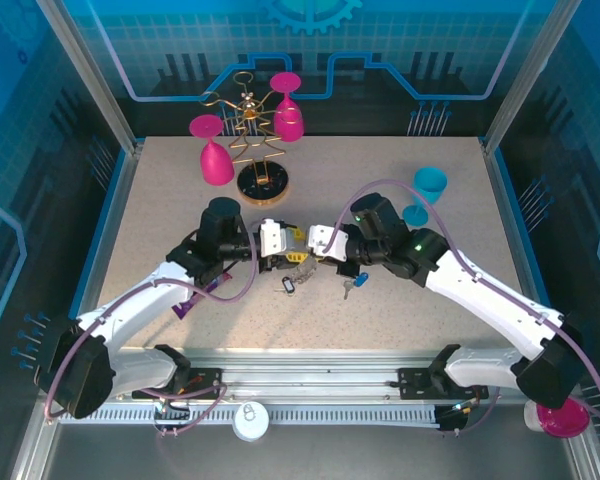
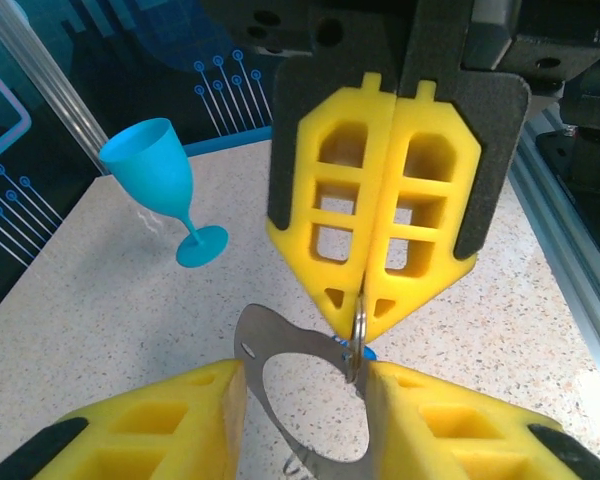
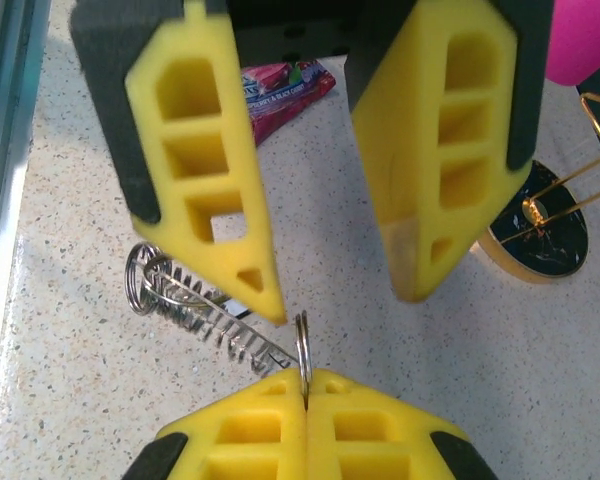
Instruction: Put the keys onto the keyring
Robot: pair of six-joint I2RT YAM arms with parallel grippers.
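My right gripper (image 3: 305,375) is shut on a small split ring (image 3: 303,345), held on edge above the table. From the ring the keyring's grey coiled wire (image 3: 205,315) hangs in the air. My left gripper (image 2: 305,375) faces it tip to tip, open, and the right wrist view shows bare table between its fingers (image 3: 230,250). In the left wrist view a flat grey metal tag with an oval hole (image 2: 280,325) sits in that gap, with the ring (image 2: 358,330) crossing its edge. The blue-headed key (image 1: 358,283) and a dark-rimmed key (image 1: 288,285) lie on the table.
A gold wire rack with pink glasses (image 1: 255,130) stands at the back; its base (image 3: 540,230) is close behind the left gripper. A blue goblet (image 2: 165,180) stands to the right. A candy wrapper (image 3: 280,85) lies near the left arm. The metal rail (image 2: 570,260) runs along the near edge.
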